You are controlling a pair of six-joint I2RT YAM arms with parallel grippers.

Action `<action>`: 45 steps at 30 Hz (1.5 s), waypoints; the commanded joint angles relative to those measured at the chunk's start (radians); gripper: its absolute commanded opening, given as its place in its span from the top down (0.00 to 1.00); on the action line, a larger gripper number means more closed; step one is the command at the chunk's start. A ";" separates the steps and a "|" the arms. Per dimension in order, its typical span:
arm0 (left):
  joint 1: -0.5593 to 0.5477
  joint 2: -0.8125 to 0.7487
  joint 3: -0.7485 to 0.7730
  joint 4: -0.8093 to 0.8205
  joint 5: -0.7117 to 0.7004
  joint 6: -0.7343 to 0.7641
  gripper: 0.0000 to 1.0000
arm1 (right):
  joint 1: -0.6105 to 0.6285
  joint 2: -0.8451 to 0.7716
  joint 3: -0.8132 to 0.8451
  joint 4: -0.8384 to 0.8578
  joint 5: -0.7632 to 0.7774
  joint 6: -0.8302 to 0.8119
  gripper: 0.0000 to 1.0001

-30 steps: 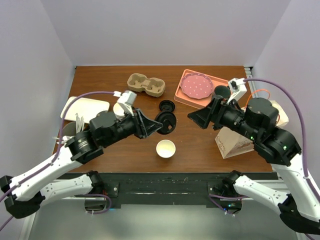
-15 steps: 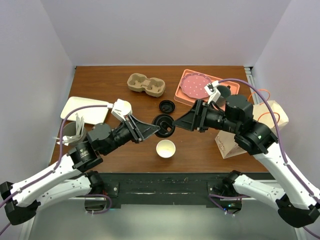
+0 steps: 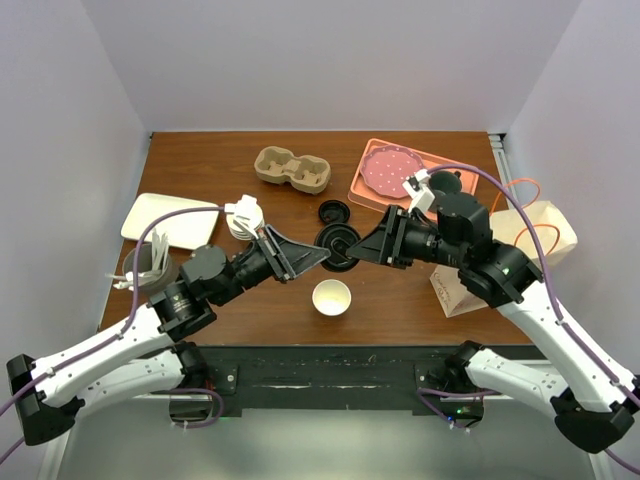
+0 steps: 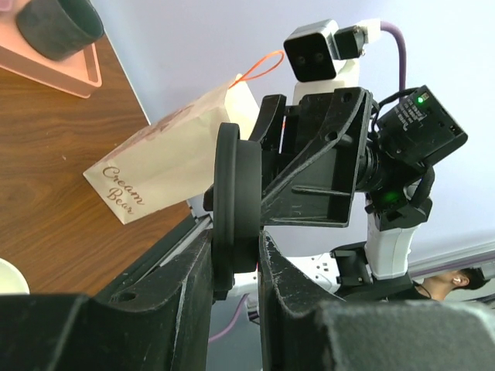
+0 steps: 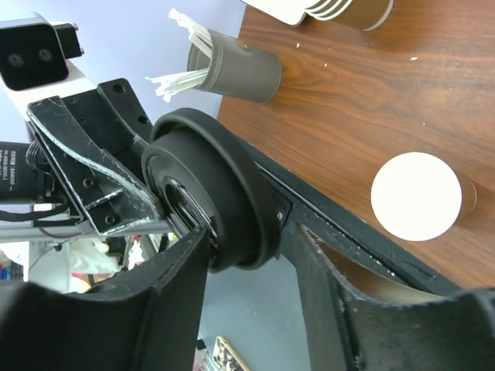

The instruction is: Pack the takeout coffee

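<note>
Over the worktop (image 3: 200, 160) the left hand (image 3: 324, 256) pinches the black lid (image 4: 230, 185) — likely light, bendy, best held by its rim — while the hold of the right hand (image 3: 360, 249) is unclear.

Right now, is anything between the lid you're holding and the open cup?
Nothing visible. The left gripper pinches the black lid, the right gripper at it; only bare table shows between lid and open cup in the top view.

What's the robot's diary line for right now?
left gripper: shut on black lid | right gripper: straddling lid | paper cup: lidless
</note>
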State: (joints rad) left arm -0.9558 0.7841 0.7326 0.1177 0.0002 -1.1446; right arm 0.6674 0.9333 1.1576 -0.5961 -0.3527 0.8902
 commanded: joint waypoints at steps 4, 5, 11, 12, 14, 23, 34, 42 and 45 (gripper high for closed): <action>0.003 -0.008 -0.018 0.093 0.020 -0.030 0.95 | 0.003 -0.034 -0.027 0.050 0.026 0.021 0.65; 0.003 -0.012 -0.024 0.091 0.020 -0.033 0.93 | 0.001 -0.039 -0.030 0.051 0.029 0.023 0.68; 0.003 -0.019 -0.045 0.073 0.018 -0.061 0.62 | 0.003 -0.056 -0.030 0.024 0.064 0.021 0.78; 0.005 -0.016 -0.045 0.073 0.023 -0.058 0.58 | 0.001 -0.056 -0.027 0.019 0.066 0.016 0.79; 0.003 -0.006 -0.041 0.051 0.034 -0.055 0.44 | 0.003 -0.053 -0.024 0.004 0.069 0.010 0.80; 0.003 -0.045 0.034 -0.339 -0.012 0.126 0.27 | 0.001 -0.008 0.019 -0.178 0.110 -0.059 0.82; 0.040 0.003 0.084 -0.549 -0.025 0.408 0.26 | 0.001 0.119 -0.048 -0.186 0.035 -0.148 0.81; 0.242 0.035 -0.030 -0.461 0.231 0.368 0.27 | 0.001 0.228 -0.113 -0.140 0.011 -0.241 0.81; 0.314 0.030 -0.093 -0.406 0.319 0.346 0.26 | 0.003 0.266 -0.157 -0.102 -0.032 -0.260 0.81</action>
State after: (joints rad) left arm -0.7162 0.8295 0.7067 -0.3809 0.1570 -0.7918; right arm 0.6712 1.1717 1.0470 -0.7551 -0.3092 0.6922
